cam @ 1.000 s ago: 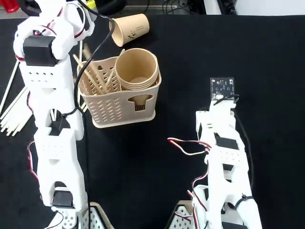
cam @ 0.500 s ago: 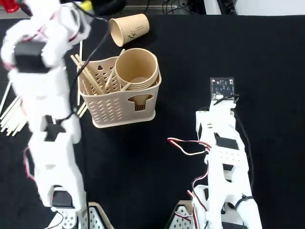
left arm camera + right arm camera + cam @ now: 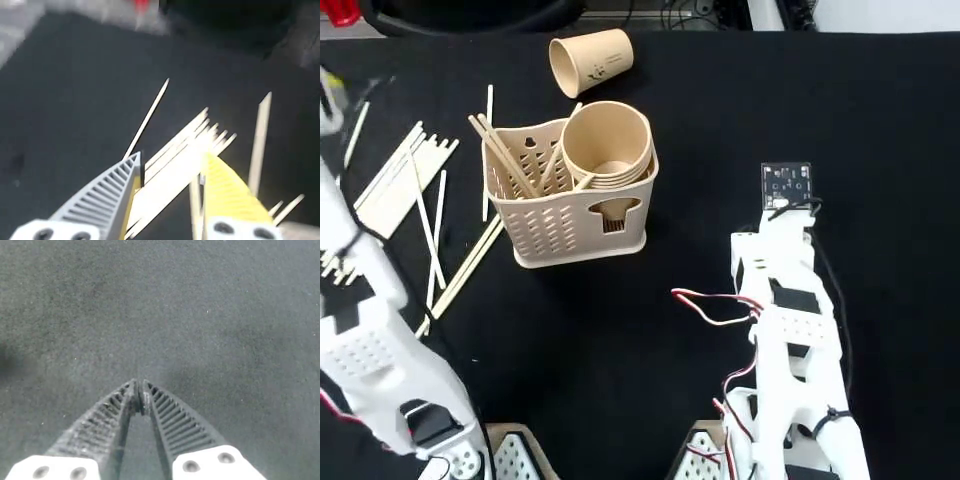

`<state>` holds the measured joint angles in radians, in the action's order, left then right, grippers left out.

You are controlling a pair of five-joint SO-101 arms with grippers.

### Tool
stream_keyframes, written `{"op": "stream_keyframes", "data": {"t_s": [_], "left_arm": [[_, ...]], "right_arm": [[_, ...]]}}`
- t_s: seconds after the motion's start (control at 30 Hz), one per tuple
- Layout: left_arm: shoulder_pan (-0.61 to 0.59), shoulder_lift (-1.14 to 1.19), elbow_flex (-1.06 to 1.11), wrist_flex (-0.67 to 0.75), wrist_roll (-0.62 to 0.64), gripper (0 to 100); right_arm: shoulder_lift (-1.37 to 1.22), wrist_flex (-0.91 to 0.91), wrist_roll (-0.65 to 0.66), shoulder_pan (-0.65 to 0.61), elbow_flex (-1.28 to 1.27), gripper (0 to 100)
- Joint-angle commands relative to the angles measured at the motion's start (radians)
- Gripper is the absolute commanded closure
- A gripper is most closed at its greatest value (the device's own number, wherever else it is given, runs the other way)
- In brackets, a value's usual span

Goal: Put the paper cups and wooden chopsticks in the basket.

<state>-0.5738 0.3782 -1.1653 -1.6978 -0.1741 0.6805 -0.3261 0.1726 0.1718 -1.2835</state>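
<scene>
A beige basket stands left of the table's middle. A stack of paper cups and several wooden chopsticks are inside it. One paper cup lies on its side behind the basket. Loose chopsticks are scattered on the black cloth to the basket's left. My left gripper is open and hangs over a bundle of these chopsticks; its arm is at the table's left edge. My right gripper is shut with nothing in it, over bare cloth.
The right arm lies folded along the right side, with a small dark board at its far end. Two long chopsticks lean out from the basket's left foot. Cables and a red thing lie at the table's back edge.
The left arm has swung from beside the basket out to the table's left edge, uncovering the loose chopsticks. The right arm has not moved.
</scene>
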Motion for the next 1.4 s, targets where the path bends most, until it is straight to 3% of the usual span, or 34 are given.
{"op": "stream_keyframes", "data": {"t_s": [0.0,0.23,0.4,1.07,1.3,1.37], "left_arm": [[-0.059,0.074,0.188,0.104,-0.222,80],[-0.059,0.288,0.246,0.255,-0.416,80],[-0.059,0.431,0.246,0.358,-0.483,80],[-0.031,0.887,0.036,0.394,-0.496,81],[-0.041,0.974,-0.033,0.394,-0.496,98],[-0.047,0.979,-0.036,0.377,-0.496,96]], "right_arm": [[0.030,0.020,0.009,-0.011,0.010,98.6],[0.030,0.020,0.009,-0.012,0.008,98.6],[0.030,0.020,0.009,-0.012,0.008,98.6],[0.030,0.020,0.009,-0.014,0.007,98.6],[0.030,0.020,0.009,-0.012,0.008,98.6],[0.030,0.020,0.009,-0.012,0.008,98.6]]}}
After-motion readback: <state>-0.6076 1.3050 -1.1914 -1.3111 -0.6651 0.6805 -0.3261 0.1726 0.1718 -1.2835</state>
